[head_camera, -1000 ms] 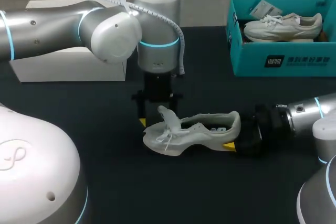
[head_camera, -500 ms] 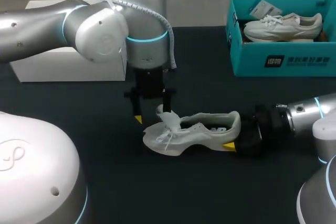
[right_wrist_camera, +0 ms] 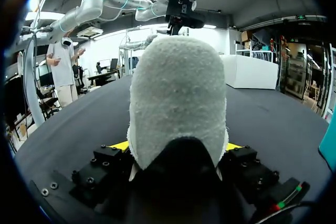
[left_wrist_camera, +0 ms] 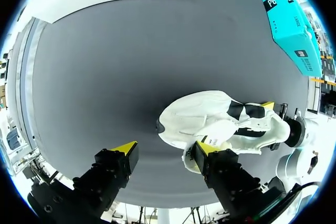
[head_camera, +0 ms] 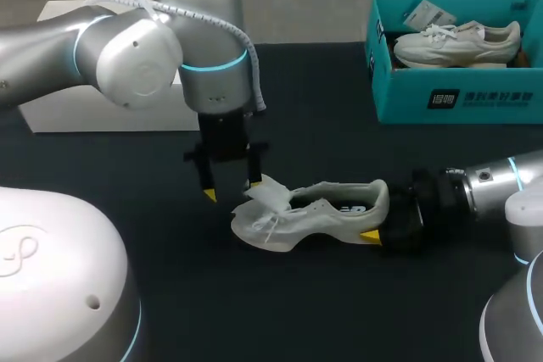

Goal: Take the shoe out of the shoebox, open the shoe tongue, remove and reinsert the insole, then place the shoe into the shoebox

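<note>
A white shoe (head_camera: 327,209) lies on the black table, toe to the left, its tongue (head_camera: 270,193) lifted and leaning left. My right gripper (head_camera: 380,219) is shut on the heel; in the right wrist view the heel (right_wrist_camera: 178,93) fills the space between both yellow tips of that gripper (right_wrist_camera: 177,148). My left gripper (head_camera: 231,190) points down just left of the tongue and is open. In the left wrist view this gripper (left_wrist_camera: 164,149) has bare table between its fingers, and the shoe (left_wrist_camera: 205,116) lies ahead, its tongue against one fingertip (left_wrist_camera: 202,148). The teal shoebox (head_camera: 458,99) stands at the back right.
A second white shoe (head_camera: 458,40) lies inside the teal shoebox. A white box (head_camera: 102,108) stands at the back left, behind my left arm. Bare black table runs along the front and between the shoe and the shoebox.
My left arm has swung left and nearer the front, carrying its gripper from behind the shoe to beside the tongue. The tongue now leans further left. The right arm and shoe have stayed put.
</note>
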Available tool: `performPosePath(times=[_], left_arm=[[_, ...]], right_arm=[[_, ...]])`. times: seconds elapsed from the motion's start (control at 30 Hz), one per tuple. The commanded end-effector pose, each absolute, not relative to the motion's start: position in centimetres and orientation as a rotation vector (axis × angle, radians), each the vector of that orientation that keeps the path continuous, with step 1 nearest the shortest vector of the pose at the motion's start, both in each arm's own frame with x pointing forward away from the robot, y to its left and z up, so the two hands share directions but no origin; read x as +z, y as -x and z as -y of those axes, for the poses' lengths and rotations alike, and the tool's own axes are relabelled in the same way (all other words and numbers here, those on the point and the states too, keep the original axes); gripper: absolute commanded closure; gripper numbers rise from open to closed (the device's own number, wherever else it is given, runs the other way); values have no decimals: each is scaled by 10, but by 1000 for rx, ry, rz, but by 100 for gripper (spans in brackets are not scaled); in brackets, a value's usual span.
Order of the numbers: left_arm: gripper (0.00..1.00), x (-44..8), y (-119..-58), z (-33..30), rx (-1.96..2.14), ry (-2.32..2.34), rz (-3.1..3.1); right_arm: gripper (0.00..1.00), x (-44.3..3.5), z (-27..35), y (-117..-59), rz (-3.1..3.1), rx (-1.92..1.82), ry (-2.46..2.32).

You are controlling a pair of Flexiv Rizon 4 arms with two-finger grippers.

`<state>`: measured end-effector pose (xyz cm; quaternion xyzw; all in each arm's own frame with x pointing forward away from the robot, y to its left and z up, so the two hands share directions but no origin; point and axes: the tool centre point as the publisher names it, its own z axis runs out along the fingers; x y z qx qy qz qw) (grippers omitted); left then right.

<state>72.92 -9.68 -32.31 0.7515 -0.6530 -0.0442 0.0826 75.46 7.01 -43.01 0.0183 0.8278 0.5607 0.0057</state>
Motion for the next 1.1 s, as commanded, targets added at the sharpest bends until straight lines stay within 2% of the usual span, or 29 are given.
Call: performPosePath(times=[0.03, 0.07, 0.1, 0.67, 0.8, 0.9, 0.97, 1.1], left_arm=[[18, -314, -731, 102, -101, -2225, 1982], [7, -310, -732, 104, -85, -2216, 1998], [0, -306, -732, 105, -71, -2198, 2017], [0, -246, -761, 141, 103, -1910, 2356], [0, -226, -775, 154, 145, -1644, 2555], [0, -218, -783, 164, 159, -1330, 2745], [0, -213, -789, 174, 106, -949, 2942], [0, -204, -798, 192, 140, -576, 3089]], right_arm=[[100, -434, -72, -754, -2596, 1748, -59], [100, -434, -72, -754, -2596, 1748, -59], [100, -434, -72, -754, -2596, 1748, -59], [100, -434, -72, -754, -2596, 1748, -59], [100, -434, -72, -754, -2596, 1748, -59], [100, -434, -72, -754, -2596, 1748, -59], [100, -434, -72, -754, -2596, 1748, -59], [100, -434, -72, -754, -2596, 1748, -59]])
